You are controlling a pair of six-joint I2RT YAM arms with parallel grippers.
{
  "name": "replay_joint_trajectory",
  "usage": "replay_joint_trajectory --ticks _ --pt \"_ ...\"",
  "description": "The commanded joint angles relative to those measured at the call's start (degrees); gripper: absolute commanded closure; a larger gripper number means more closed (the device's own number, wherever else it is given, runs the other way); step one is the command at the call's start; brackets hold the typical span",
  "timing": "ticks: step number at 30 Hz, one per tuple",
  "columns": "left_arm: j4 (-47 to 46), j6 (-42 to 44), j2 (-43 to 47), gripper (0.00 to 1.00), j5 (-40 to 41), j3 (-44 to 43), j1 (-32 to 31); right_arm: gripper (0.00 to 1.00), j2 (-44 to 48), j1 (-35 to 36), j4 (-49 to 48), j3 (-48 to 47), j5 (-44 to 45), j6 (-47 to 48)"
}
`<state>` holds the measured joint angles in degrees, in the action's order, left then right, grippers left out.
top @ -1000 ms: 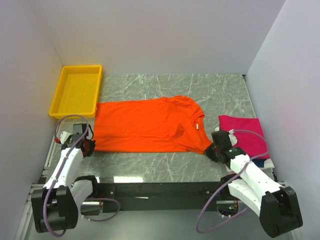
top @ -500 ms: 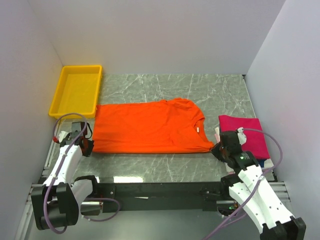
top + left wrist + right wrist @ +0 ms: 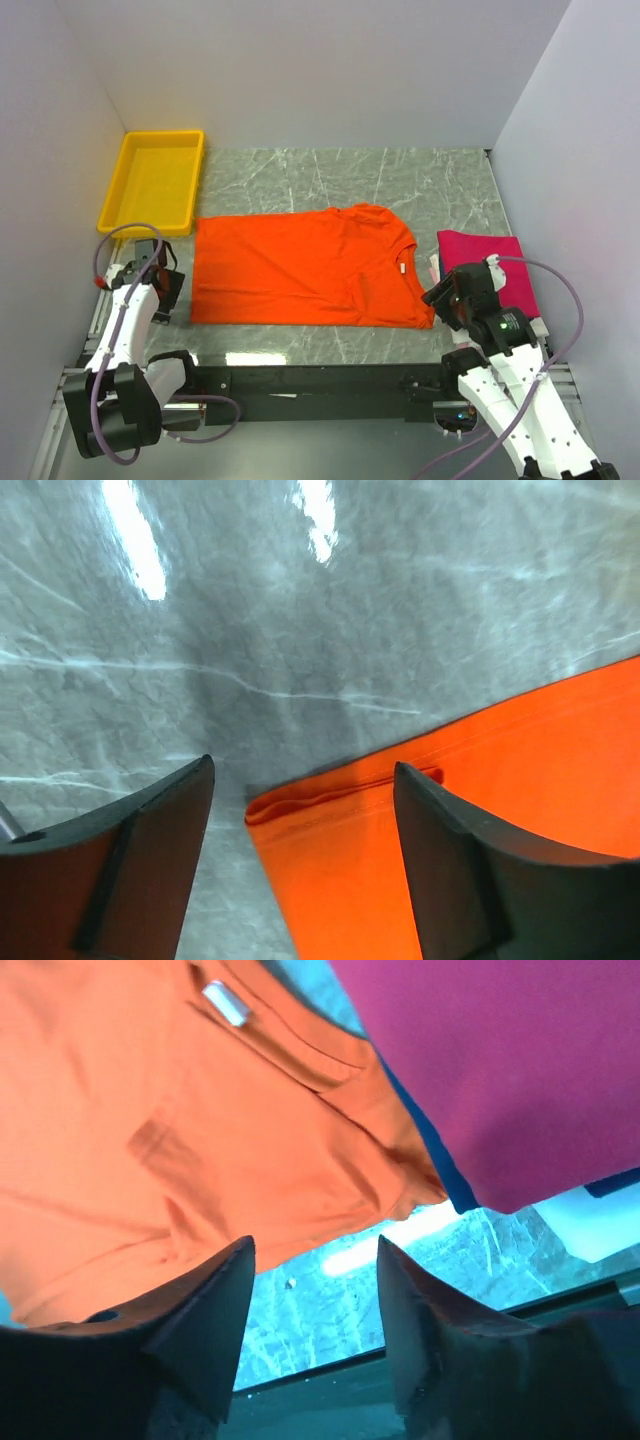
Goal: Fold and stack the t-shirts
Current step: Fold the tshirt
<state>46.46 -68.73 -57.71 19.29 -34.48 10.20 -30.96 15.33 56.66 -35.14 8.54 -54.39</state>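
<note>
The grey marbled tabletop [image 3: 400,180] fills the middle of the top view. Across its near half lies the bright orange cloth t-shirt [image 3: 300,280], spread flat as a long rectangle. Its hem end points to 9 o'clock, and its neck, with a small white label, points to 3 o'clock. No sleeve sticks out from the outline.

A yellow plastic tray [image 3: 165,134] sits at 10 o'clock on the tabletop, its near corner close to the orange shirt's far hem corner.

At 4 o'clock is a folded magenta-pink t-shirt [image 3: 490,260], just beside the orange shirt's neck end. In the right wrist view a navy blue cloth edge [image 3: 430,1150] shows under it. Something white [image 3: 540,325] shows at the pile's near corner, but I cannot tell what it is.

The left gripper [image 3: 165,285] is at 8 o'clock, at the shirt's near hem corner. The left wrist view shows its jaws spread wide, clear of the cloth. The doubled orange corner lies on the tabletop in the gap between them.

The right gripper [image 3: 445,298] is at 4 o'clock, by the near neck-end corner. Its jaws are parted and hold nothing. They stand over the orange edge, with bare tabletop visible between them.
</note>
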Motion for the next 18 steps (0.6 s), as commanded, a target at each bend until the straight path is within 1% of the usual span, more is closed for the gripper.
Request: replay_joint_trajectory --ticks 1,2,3,4,5,6,7,8,9,10,11,12,14,15,16,18 --pt "1.1 3.1 1.3 0.22 0.7 -5.1 1.8 0.39 0.5 -0.3 -0.3 -4.1 0.3 4.1" --pt "0.7 4.6 1.5 0.22 0.8 -8.0 1.8 0.37 0.0 -0.3 -1.5 -4.7 -0.5 5.9" --pt "-0.8 6.0 1.3 0.23 -0.2 -9.7 1.8 0.36 -0.9 -0.3 -2.9 -5.9 -1.3 6.9" --pt "-1.8 9.5 0.4 0.23 -1.0 -11.6 1.8 0.36 -4.1 -0.3 -6.2 -6.8 -2.0 8.4" --pt "-3.5 11.2 -0.2 0.24 -2.6 -14.9 1.8 0.36 -6.2 -0.2 -8.0 -7.7 -3.4 10.9" --pt "-7.4 12.5 -1.5 0.23 -5.5 -16.0 0.7 0.36 -11.1 -0.2 -11.7 -10.2 -3.4 12.0" --pt "-9.8 14.8 -2.4 0.25 -6.5 -16.8 -0.1 0.36 -13.9 -0.3 -13.9 -11.6 -3.7 13.2" --pt "-10.9 15.1 -3.5 0.24 -5.8 -19.1 -1.2 0.36 -17.0 -0.3 -15.8 -13.2 -3.3 16.0" --pt "-11.6 15.4 -4.7 0.24 -4.7 -20.2 -4.2 0.36 -23.3 -0.2 -17.4 -17.0 -3.0 17.3" --pt "-14.5 17.4 -7.5 0.24 -3.0 -21.1 -5.8 0.36 -26.6 -0.1 -20.5 -19.2 -3.1 18.6" --pt "-15.2 18.3 -9.2 0.24 -1.6 -23.3 -7.4 0.36 -29.7 -0.2 -21.8 -23.3 -3.3 21.3" --pt "-15.7 19.3 -12.8 0.24 -0.1 -24.7 -9.8 0.36 -35.4 -0.3 -23.7 -25.5 -2.8 22.6" --pt "-15.7 20.2 -16.4 0.25 2.1 -28.1 -11.9 0.36 -40.6 -0.5 -24.2 -29.6 -2.4 25.2" --pt "-16.0 20.7 -19.0 0.25 2.3 -28.7 -12.7 0.36 -44.4 -0.7 -24.9 -32.7 -2.6 26.2" --pt "-18.1 21.1 -19.9 0.26 2.2 -29.1 -13.0 0.35 -46.1 -1.1 -24.8 -33.9 -2.1 27.0" --pt "-19.1 20.6 -22.3 0.27 1.1 -29.5 -13.3 0.36 -50.5 -2.8 -24.3 -37.1 -2.6 27.5"
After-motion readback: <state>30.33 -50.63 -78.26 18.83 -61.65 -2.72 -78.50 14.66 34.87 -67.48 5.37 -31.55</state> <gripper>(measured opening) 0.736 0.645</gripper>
